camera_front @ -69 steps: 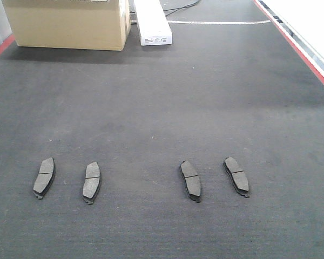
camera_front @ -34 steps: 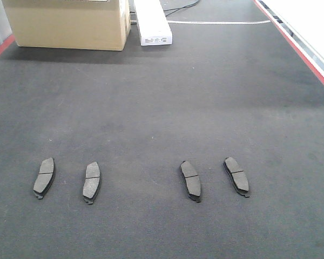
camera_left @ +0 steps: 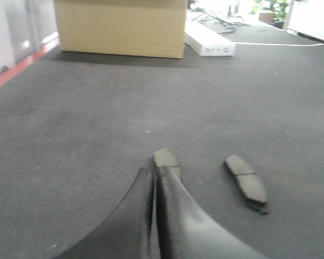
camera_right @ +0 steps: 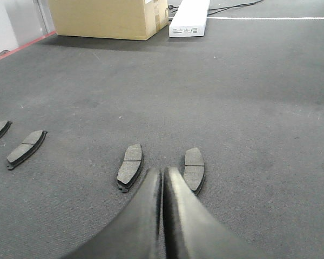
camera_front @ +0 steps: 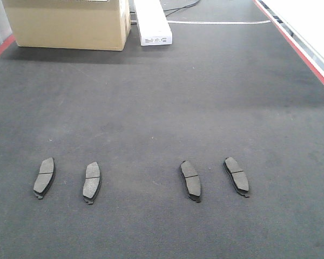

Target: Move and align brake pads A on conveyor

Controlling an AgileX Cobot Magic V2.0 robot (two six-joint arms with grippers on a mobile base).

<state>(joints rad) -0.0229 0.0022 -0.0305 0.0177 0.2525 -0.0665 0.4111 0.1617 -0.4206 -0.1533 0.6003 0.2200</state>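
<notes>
Four brake pads A lie flat on the conveyor (camera_front: pixel 162 108), in a rough row across its near part, none touching.

Left to right, front view: first pad (camera_front: pixel 44 177) nearest the left red edge strip (camera_front: pixel 1 49), top tilted slightly right. Second pad (camera_front: pixel 91 182) just beside it, same lean. Wider gap at belt centre. Third pad (camera_front: pixel 190 180) and fourth pad (camera_front: pixel 236 176) form the right pair, tops leaning left. Right red edge strip (camera_front: pixel 299 51) well apart from the fourth pad.

Far edge of the belt: cardboard box (camera_front: pixel 67 22) at the far left corner, white carton (camera_front: pixel 152 21) just right of it.

Left gripper (camera_left: pixel 154 175): fingers pressed together, holding nothing, tip over the near end of a pad, contact unclear. Right gripper (camera_right: pixel 162 174): fingers together, nothing held, tip between the right pair.
</notes>
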